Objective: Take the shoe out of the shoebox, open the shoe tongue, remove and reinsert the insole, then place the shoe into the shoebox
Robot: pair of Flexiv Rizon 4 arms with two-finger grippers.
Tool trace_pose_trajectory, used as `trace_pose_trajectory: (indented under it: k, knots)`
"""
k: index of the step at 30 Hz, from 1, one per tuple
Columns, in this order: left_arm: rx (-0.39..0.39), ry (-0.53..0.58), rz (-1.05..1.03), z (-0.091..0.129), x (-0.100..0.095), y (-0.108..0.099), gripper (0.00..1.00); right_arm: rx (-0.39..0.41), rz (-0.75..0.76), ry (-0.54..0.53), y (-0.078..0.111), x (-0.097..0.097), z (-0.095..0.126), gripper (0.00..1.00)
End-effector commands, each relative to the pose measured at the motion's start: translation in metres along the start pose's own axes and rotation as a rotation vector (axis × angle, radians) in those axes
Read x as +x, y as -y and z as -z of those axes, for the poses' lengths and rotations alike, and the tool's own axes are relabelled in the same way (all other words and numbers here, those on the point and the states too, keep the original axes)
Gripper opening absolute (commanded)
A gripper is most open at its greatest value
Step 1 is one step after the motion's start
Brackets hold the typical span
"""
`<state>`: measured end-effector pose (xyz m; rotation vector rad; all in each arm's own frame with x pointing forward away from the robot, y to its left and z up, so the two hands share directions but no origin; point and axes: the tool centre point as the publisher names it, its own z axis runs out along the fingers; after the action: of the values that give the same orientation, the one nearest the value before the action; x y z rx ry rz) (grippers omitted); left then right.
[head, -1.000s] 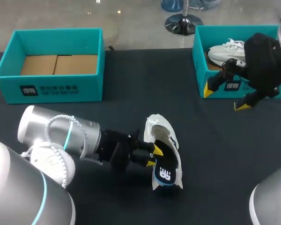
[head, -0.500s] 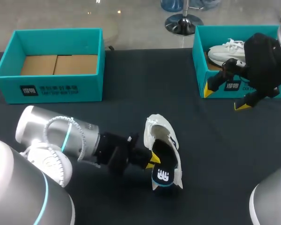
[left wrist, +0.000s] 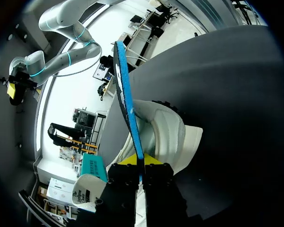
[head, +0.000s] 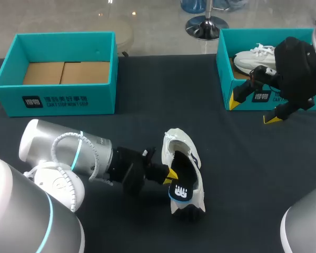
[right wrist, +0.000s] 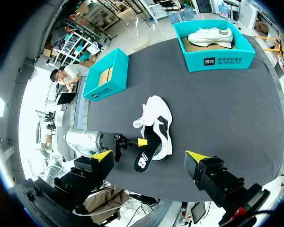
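- Head view: the white shoe point(head: 180, 146) is laid on its side on the dark table point(head: 147, 110), outside both boxes, with its opening turned toward the left arm.
  - The black insole point(head: 183, 192) is pinched at its edge by the left gripper point(head: 170, 176) and is seen at the end of the shoe nearer to the robot, partly outside it.
  - This grip is judged to serve the insole step, but it cannot be told whether the insole is being drawn out or slid back in.
  - The empty shoebox point(head: 102, 103) is placed well apart at the far left, probably kept free to receive the shoe later.
  - The right gripper point(head: 255, 109) is held with its fingers wide apart in front of the second shoebox point(head: 225, 79), in which a second shoe point(head: 253, 57) rests. Nothing is held by it.
- Left wrist view: the insole is seen edge-on, with a blue rim, and is clamped from both sides between the two yellow tips.
  - The shoe lies just behind the insole, with its opening toward the gripper.
  - The thin edge seems to be chosen as the only part that can be reached between the fingers.
- Right wrist view: the right gripper's own fingers are seen far apart, high over the table, with nothing touched by them.
  - The shoe is seen near the middle of the table, between the two boxes.
  - This arm is judged to be kept aside so that the work of the left arm is not hindered.
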<state>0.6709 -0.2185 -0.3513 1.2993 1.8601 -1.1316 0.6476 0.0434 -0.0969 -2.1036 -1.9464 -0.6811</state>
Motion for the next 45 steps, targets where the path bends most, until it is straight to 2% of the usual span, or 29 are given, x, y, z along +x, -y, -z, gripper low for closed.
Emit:
trace_pose_trajectory:
  k: [1, 5, 8, 9, 14, 16, 20, 24, 29, 30, 33, 34, 45]
  knots:
    - [-0.020, 0.004, -0.011, -0.006, -0.003, -0.004, 0.00, 0.007, 0.000, 0.003, -0.004, 0.002, -0.002, 1.00]
    - [-0.034, 0.002, -0.019, -0.007, -0.003, -0.007, 0.00, 0.007, 0.000, 0.003, -0.004, 0.002, -0.002, 1.00]
    - [-0.036, -0.002, -0.021, -0.005, 0.000, -0.006, 0.06, 0.007, 0.000, 0.003, -0.004, 0.002, -0.002, 1.00]
    - [-0.037, -0.003, -0.021, -0.004, 0.001, -0.005, 0.12, 0.007, 0.000, 0.003, -0.004, 0.002, -0.002, 1.00]
    - [-0.039, 0.000, -0.018, 0.001, 0.001, -0.001, 0.58, 0.007, 0.000, 0.003, -0.004, 0.002, -0.002, 1.00]
    - [-0.036, 0.002, -0.018, 0.003, 0.000, 0.003, 0.64, 0.007, 0.000, 0.003, -0.004, 0.002, -0.002, 1.00]
    - [-0.029, 0.012, -0.018, 0.005, -0.001, 0.010, 0.53, 0.007, 0.000, 0.003, -0.004, 0.002, -0.002, 1.00]
    - [-0.013, 0.020, -0.027, 0.007, -0.003, 0.018, 0.49, 0.007, 0.000, 0.003, -0.004, 0.002, -0.002, 1.00]
    - [-0.001, 0.025, -0.032, 0.008, -0.003, 0.025, 0.39, 0.007, 0.000, 0.003, -0.004, 0.002, -0.002, 1.00]
    - [0.000, 0.025, -0.032, 0.008, -0.003, 0.025, 0.35, 0.007, 0.000, 0.003, -0.004, 0.002, -0.002, 1.00]
    - [0.004, 0.024, -0.033, 0.007, -0.003, 0.026, 0.04, 0.007, 0.000, 0.003, -0.004, 0.002, -0.002, 1.00]
    - [0.006, 0.026, -0.032, 0.007, -0.003, 0.026, 0.00, 0.007, 0.000, 0.003, -0.004, 0.002, -0.002, 1.00]
    - [-0.001, 0.014, -0.062, 0.004, -0.006, 0.023, 0.00, 0.007, 0.000, 0.003, -0.004, 0.002, -0.002, 1.00]
